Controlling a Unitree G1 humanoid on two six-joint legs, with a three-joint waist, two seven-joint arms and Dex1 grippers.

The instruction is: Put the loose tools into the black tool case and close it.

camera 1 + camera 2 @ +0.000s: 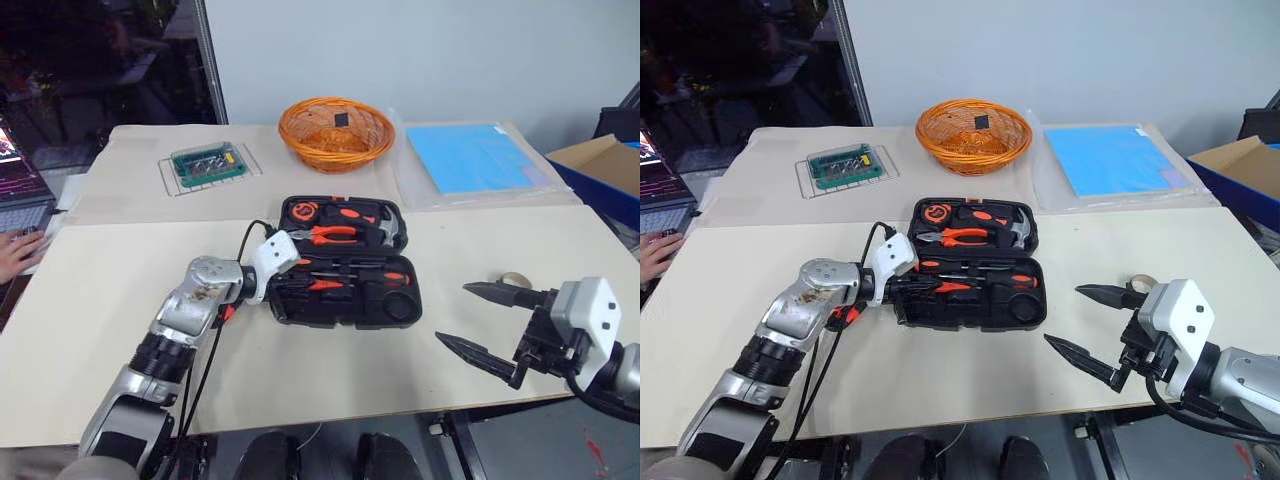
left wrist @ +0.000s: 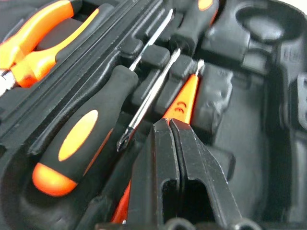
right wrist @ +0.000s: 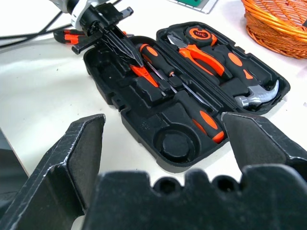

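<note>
The black tool case (image 1: 345, 312) lies open in the middle of the table. Its far half holds orange-handled pliers (image 1: 330, 235), a hammer (image 1: 392, 230) and a tape measure (image 1: 305, 211). In the near half lie two screwdrivers (image 2: 76, 143) and a slim orange tester screwdriver (image 2: 182, 100). My left gripper (image 2: 168, 125) is shut, its tips just over the tester at the case's left end, with nothing seen between them. My right gripper (image 1: 455, 315) stands open to the right of the case, near the table's front edge. A small orange-and-black thing (image 3: 66, 36) lies under my left wrist; what it is I cannot tell.
An orange wicker basket (image 1: 335, 130) stands at the back, with a green bit box (image 1: 208, 163) on a wire rack to its left and a blue sheet (image 1: 470, 155) to its right. A tape roll (image 1: 515, 280) lies by my right gripper. A person's hand (image 1: 15, 252) rests at a laptop, far left.
</note>
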